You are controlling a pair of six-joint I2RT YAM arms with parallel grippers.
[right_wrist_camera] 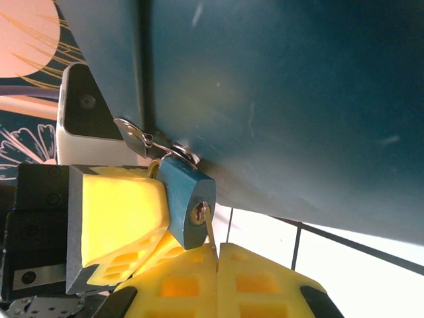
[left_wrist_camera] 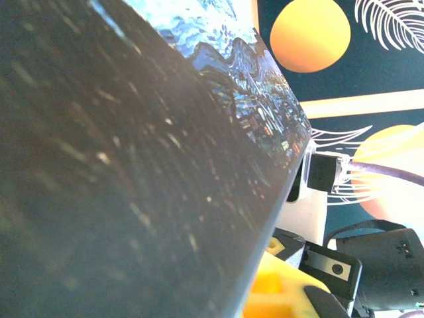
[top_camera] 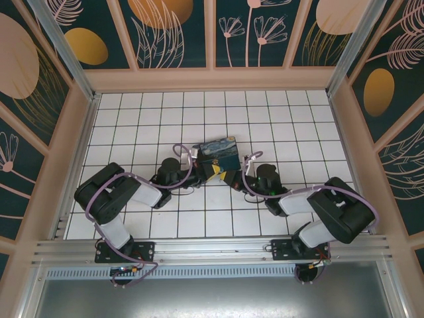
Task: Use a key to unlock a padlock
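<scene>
Seen from above, the painted box (top_camera: pixel 222 152) sits on the tiled table (top_camera: pixel 152 222), its inside hidden. The left gripper (top_camera: pixel 204 171) and right gripper (top_camera: pixel 230 177) meet at its near side. The left wrist view looks along the box's dark wall. In the right wrist view, the padlock (right_wrist_camera: pixel 189 199) hangs from the box's latch (right_wrist_camera: pixel 136 138) with the left fingers (right_wrist_camera: pixel 119 215) clamped on it. The right fingers (right_wrist_camera: pixel 265 281), pressed together, pinch the key (right_wrist_camera: pixel 209 228) in its keyhole.

One padlock (right_wrist_camera: pixel 189 199), one key (right_wrist_camera: pixel 209 226), one box (top_camera: pixel 222 154)
</scene>
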